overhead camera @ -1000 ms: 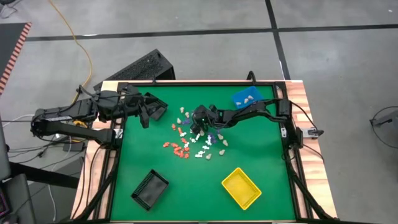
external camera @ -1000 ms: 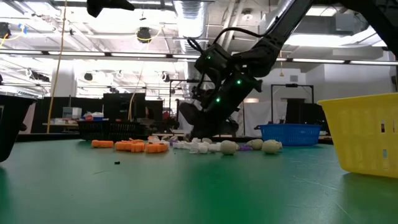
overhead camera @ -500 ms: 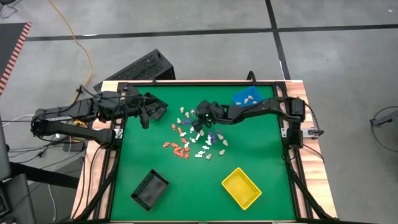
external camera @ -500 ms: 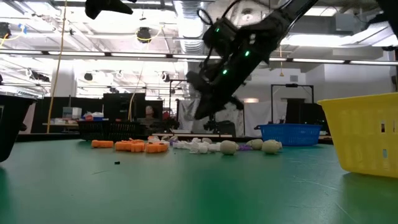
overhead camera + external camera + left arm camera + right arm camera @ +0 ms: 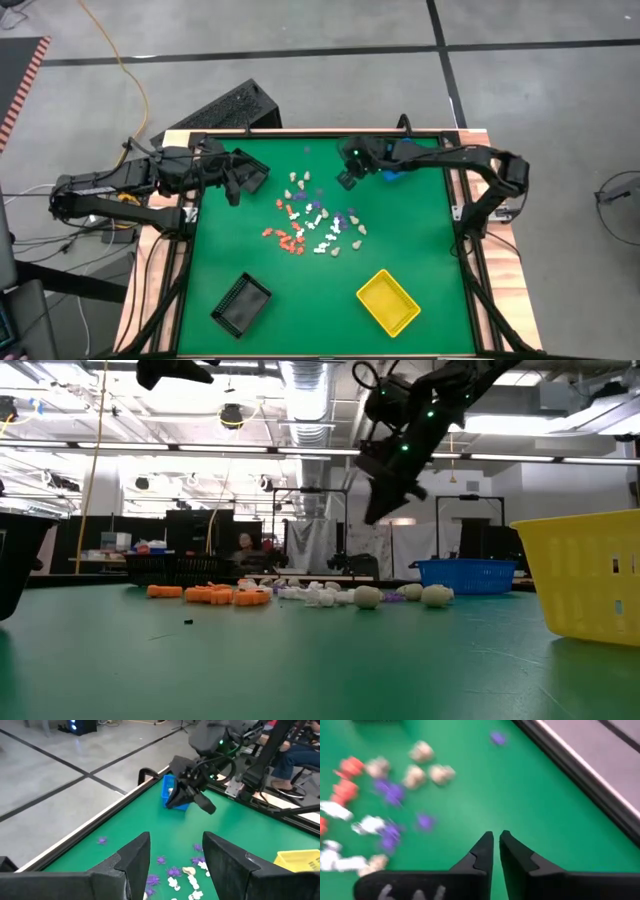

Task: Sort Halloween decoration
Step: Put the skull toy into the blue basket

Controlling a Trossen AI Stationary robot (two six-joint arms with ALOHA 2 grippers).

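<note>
The Halloween decoration pieces (image 5: 315, 220), small orange, white, purple and beige figures, lie scattered on the green mat in the middle of the table, and show as a low row (image 5: 300, 594) in the low view. My right gripper (image 5: 346, 180) hangs high above the mat, near the far edge and beside the blue bin (image 5: 397, 157). Its fingers (image 5: 495, 836) stand shut, a thin slit between them, and nothing shows in it. My left gripper (image 5: 176, 850) waits open, raised over the table's far left part.
A yellow bin (image 5: 388, 302) stands at the near right and a black bin (image 5: 241, 303) at the near left. One purple piece (image 5: 307, 151) lies alone near the far rail. The blue bin holds a few light pieces. Bare mat lies along the near edge.
My right gripper has risen from the pile of pieces and swung toward the table's far edge and right, to a spot beside the blue bin. One purple piece now lies near the far rail, where the mat was bare; the other pieces on the mat lie about as before.
</note>
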